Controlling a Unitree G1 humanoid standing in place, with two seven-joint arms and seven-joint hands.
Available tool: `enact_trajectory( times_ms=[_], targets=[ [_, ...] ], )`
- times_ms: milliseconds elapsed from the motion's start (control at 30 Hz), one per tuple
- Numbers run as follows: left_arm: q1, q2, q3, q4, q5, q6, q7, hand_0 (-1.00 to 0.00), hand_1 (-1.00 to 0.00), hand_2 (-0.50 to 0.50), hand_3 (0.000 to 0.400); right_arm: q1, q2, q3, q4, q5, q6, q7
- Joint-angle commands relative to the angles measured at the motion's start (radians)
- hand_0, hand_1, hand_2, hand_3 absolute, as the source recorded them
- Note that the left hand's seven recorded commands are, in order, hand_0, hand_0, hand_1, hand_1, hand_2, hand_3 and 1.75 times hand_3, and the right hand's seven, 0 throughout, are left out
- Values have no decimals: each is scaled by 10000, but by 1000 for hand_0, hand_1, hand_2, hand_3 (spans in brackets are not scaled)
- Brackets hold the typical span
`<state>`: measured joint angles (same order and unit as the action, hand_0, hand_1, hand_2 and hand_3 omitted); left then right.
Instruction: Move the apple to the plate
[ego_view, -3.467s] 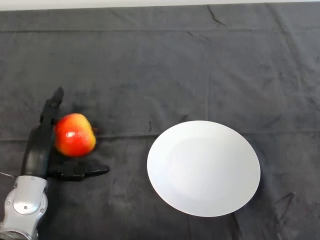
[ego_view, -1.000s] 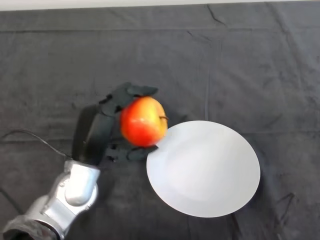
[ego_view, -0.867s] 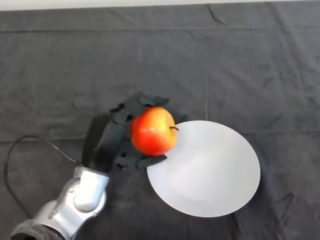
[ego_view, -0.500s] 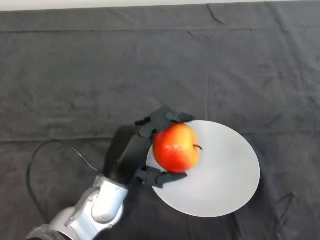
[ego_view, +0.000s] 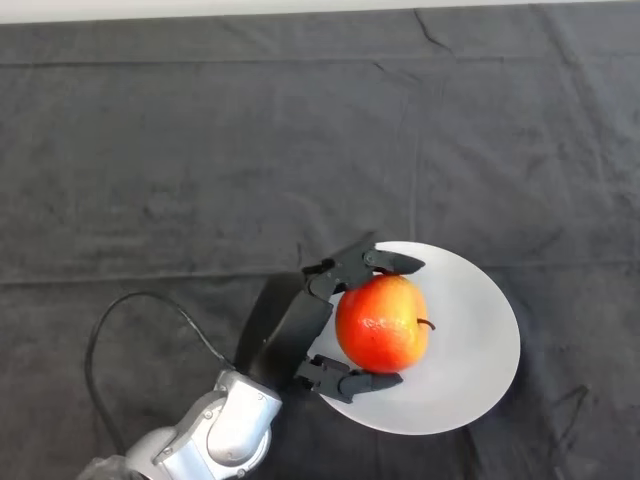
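Observation:
A red and yellow apple (ego_view: 382, 323) is over the left half of the white plate (ego_view: 470, 340), its stem pointing right. My left hand (ego_view: 310, 325) is shut on the apple: its fingers (ego_view: 375, 262) curl over the far side and its thumb (ego_view: 350, 381) curls under the near side. I cannot tell whether the apple rests on the plate or is held just above it. The silver-grey forearm (ego_view: 220, 435) comes in from the lower left.
A dark cloth (ego_view: 200, 150) covers the whole table, with creases along the back and down the middle. A pale strip (ego_view: 300, 6) runs along the far edge.
My hand has carried the apple from the table's left side rightward, and in the last half second from the plate's left rim to over its left half. The grip has stayed shut.

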<state>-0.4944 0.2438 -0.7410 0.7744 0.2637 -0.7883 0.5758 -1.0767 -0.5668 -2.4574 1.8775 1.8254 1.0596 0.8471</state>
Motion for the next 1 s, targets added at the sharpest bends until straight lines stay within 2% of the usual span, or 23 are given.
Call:
enact_trajectory(
  times_ms=[33,133,200,233,300,1000],
  targets=[
    [-319,209,-285,451,-195,49,49,0,-573,286,229,-68,-216,-75,-116,10,-113,-87],
    [-379,233,-384,544,-251,92,56,0,-506,253,202,-68,-217,-75,-115,10,-113,-87],
    [-412,238,-447,593,-278,132,76,0,-420,210,168,-68,-217,-75,-115,10,-113,-87],
    [-425,242,-472,604,-294,158,80,0,-173,86,69,-68,-217,-75,-115,10,-113,-87],
    [-452,257,-521,631,-331,195,89,0,0,0,0,-68,-217,-75,-115,10,-113,-87],
    [-575,461,-722,802,-605,310,142,0,0,0,0,-67,-217,-75,-113,10,-112,-86]
  ],
)
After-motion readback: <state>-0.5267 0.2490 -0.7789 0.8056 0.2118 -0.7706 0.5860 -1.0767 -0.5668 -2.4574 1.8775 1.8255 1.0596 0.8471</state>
